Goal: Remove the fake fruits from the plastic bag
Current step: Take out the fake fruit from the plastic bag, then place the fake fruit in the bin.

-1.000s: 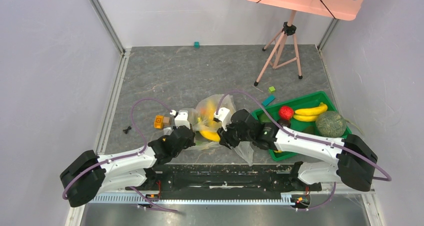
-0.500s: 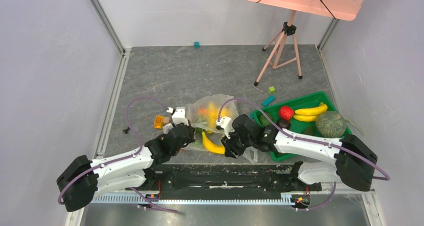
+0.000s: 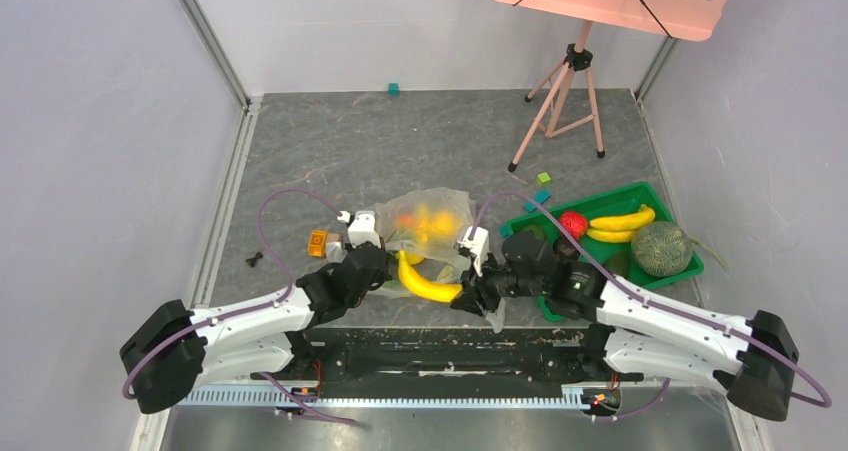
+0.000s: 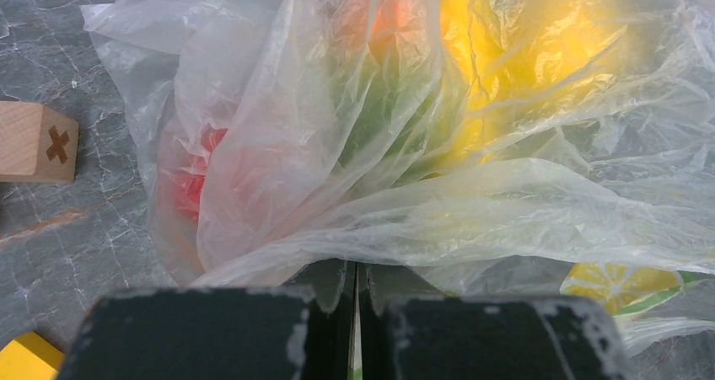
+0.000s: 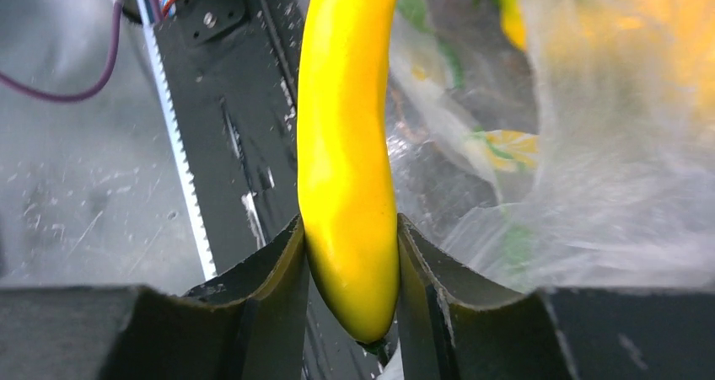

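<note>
Since half a second ago the right arm has swung its elbow out toward 4 o'clock and its wrist has slid the same way, drawing the banana (image 3: 428,282) a little further clear of the plastic bag (image 3: 440,209). The left arm has hardly shifted.

Right pincer (image 5: 350,228) grips the banana near one end: both fingers press against its sides, the tip sits tucked down between them, and the rest of the yellow curve reaches away toward the bag. From above, the banana lies along the bag's 6 o'clock edge, its far end just beside the plastic.

Left pincer (image 4: 356,283) is closed on a gathered fold of the bag at its 7 o'clock corner, the jaws all but meeting with thin film between them.

Inside the bag sit more fruits (image 4: 506,51) — yellow at 1 o'clock in the left wrist view, green in the middle, red-orange at 9 o'clock — though the crinkled film blurs them too much to name each one.

A wooden block (image 4: 34,142) marked with a cross stands on the bench (image 3: 330,151) at the bag's 9 o'clock, apart from it. At the bag's 3 o'clock a green tray (image 3: 600,199) holds two more bananas (image 3: 622,223), a red fruit (image 3: 572,223) and a round green melon (image 3: 660,248).
</note>
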Robot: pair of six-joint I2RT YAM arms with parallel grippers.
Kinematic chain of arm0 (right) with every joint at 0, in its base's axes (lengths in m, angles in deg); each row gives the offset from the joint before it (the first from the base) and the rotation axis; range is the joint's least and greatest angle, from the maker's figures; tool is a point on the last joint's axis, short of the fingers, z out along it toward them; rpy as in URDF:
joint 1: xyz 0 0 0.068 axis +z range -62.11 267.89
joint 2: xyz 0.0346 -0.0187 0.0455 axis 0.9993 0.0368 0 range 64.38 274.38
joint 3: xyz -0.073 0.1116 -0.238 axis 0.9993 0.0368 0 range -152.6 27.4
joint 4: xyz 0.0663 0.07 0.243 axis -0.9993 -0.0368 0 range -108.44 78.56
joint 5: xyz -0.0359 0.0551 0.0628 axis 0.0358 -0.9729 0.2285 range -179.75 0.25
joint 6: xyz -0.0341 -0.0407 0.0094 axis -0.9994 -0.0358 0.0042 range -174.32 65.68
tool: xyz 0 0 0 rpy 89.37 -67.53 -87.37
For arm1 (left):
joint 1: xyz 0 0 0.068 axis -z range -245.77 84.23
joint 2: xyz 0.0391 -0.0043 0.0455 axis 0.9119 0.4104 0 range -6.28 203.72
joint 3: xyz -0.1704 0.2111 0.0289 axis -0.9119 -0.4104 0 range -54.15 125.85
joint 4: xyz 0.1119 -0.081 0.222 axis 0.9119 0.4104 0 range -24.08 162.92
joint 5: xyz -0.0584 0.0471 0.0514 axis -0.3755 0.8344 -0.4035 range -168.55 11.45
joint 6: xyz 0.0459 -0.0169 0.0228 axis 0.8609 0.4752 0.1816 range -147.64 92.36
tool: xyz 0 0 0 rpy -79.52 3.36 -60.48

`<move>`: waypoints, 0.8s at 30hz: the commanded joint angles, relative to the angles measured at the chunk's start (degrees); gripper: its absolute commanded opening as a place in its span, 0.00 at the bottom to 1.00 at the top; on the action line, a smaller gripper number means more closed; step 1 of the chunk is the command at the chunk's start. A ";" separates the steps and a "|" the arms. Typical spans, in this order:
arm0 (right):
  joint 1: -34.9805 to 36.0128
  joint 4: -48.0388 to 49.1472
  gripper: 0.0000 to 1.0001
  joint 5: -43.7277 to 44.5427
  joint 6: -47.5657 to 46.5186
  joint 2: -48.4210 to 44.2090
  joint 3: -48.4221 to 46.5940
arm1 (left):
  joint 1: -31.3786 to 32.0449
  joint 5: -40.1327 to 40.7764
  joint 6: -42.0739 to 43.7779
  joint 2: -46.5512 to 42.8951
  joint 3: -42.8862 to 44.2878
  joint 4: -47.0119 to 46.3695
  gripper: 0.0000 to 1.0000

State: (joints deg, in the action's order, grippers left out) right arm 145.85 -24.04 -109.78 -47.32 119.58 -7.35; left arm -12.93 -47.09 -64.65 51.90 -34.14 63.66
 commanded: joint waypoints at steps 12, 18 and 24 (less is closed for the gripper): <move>-4.72 -0.61 0.24 18.73 3.46 -12.74 1.24 | 0.16 2.03 1.07 0.45 1.87 -0.55 0.02; -7.00 -3.08 0.24 22.86 4.54 -14.92 1.50 | 0.15 1.45 1.12 1.33 2.20 -0.90 0.02; -10.81 -3.80 0.24 22.63 5.29 -15.35 2.44 | 0.16 1.28 1.15 1.59 2.23 -0.99 0.02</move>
State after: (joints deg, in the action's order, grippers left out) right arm 137.02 -27.84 -88.78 -43.19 105.28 -5.51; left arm -12.91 -47.16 -64.65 53.14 -34.14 63.68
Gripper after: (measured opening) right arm 0.386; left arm 0.026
